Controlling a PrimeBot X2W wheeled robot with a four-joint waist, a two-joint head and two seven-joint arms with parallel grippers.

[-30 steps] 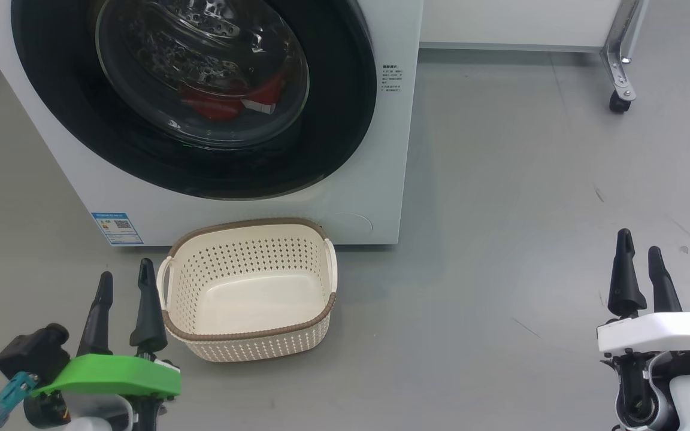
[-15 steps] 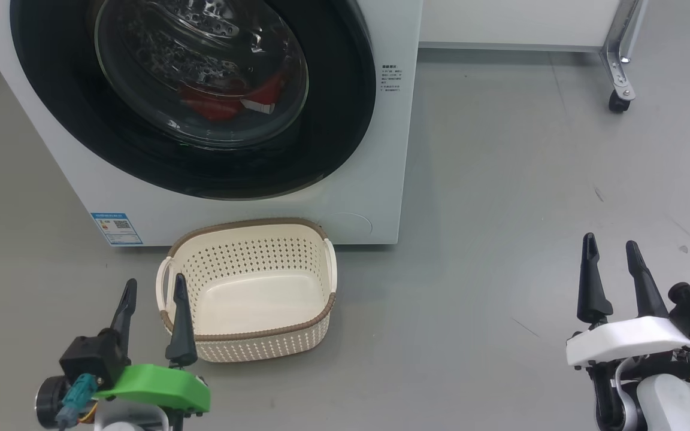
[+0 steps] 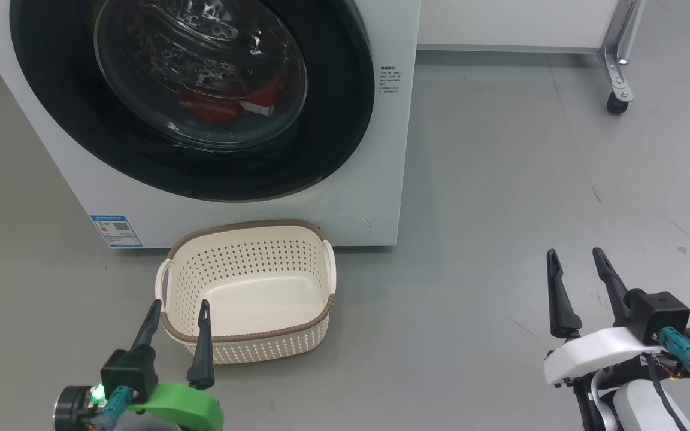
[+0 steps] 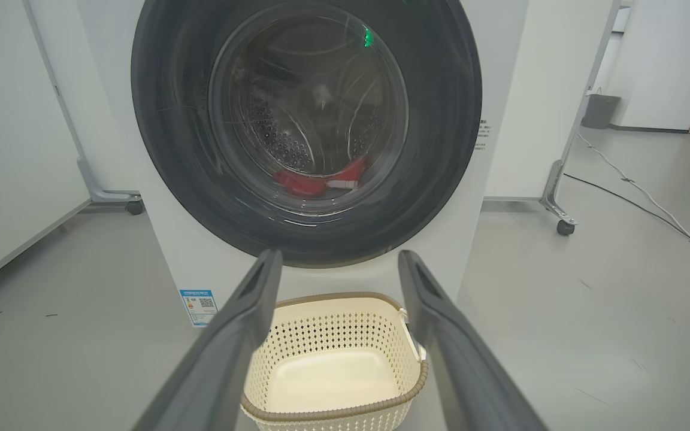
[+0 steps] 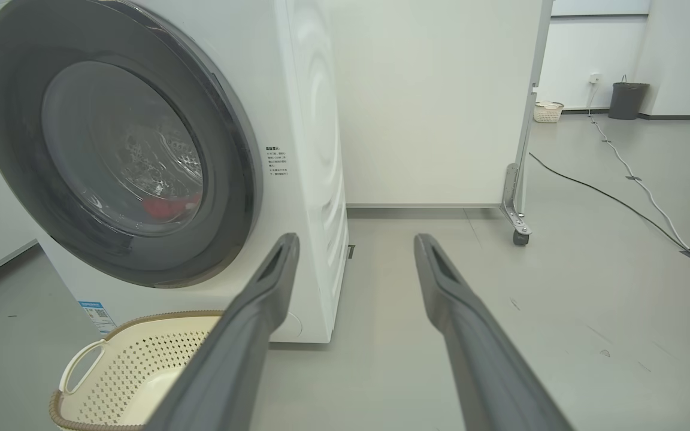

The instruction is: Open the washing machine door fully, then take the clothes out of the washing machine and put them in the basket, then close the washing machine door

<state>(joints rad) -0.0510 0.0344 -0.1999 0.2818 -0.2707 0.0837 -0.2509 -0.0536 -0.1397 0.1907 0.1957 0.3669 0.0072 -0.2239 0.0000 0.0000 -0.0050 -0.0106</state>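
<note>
The left claw is sitting in the head view with its fingers apart and gripping nothing. It is just in front of the basket, which is standing on the floor against the foot of the washing machine. The right claw is hanging equally spread and empty, well out to the right of the washing machine. Compared with a second ago, both claws have been drawing inward and turning at the wrist, while nothing else is shifting. The door is staying shut, and the clothes are still lying red behind its glass, inside the washing machine.

In the left wrist view, the left claw is pointing straight at the lower front of the washing machine, over the empty basket.

In the right wrist view, the right claw is aiming past the right corner of the washing machine, toward bare floor.

This is looking like lining up only; opening the door is not yet beginning.
</note>
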